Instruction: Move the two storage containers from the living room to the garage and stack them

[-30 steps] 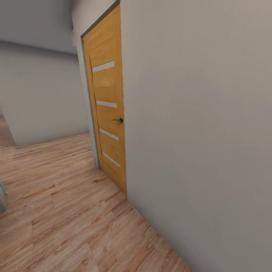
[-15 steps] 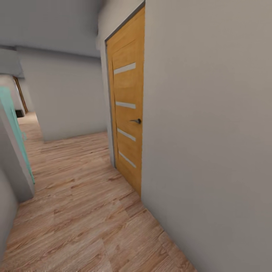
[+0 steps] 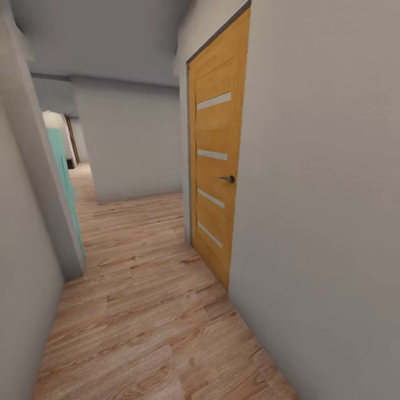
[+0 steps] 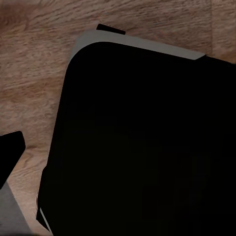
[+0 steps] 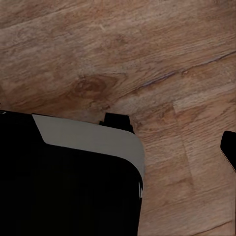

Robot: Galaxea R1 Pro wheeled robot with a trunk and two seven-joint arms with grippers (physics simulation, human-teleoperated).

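Where the 2 storage containers are I cannot tell from this spot: what lies ahead is a narrow hallway with a light wood plank floor running away from the robot. Close on the right stands a plain grey wall, and set into it is an orange wooden door, shut, with 4 pale horizontal strips down its face and a small dark lever handle near its nearer edge. On the left a second grey wall comes in tight, and just past its corner a teal panel stands upright, seen edge-on. Straight ahead the passage meets a pale far wall under a grey ceiling, and the planks carry on around to the left of it toward a bright opening with a brown frame. Both wrist cameras look down at the same plank flooring. The left wrist view has the robot's black base with a grey rim along its rounded corner and a small black tab poking out beyond it; a dark wedge cuts in at the edge of that picture. The right wrist view has another rounded corner of the base, again grey-rimmed, and a dark sliver at the picture's edge. Whether the left claw or the right claw is spread or closed, or has hold of anything, I cannot tell.
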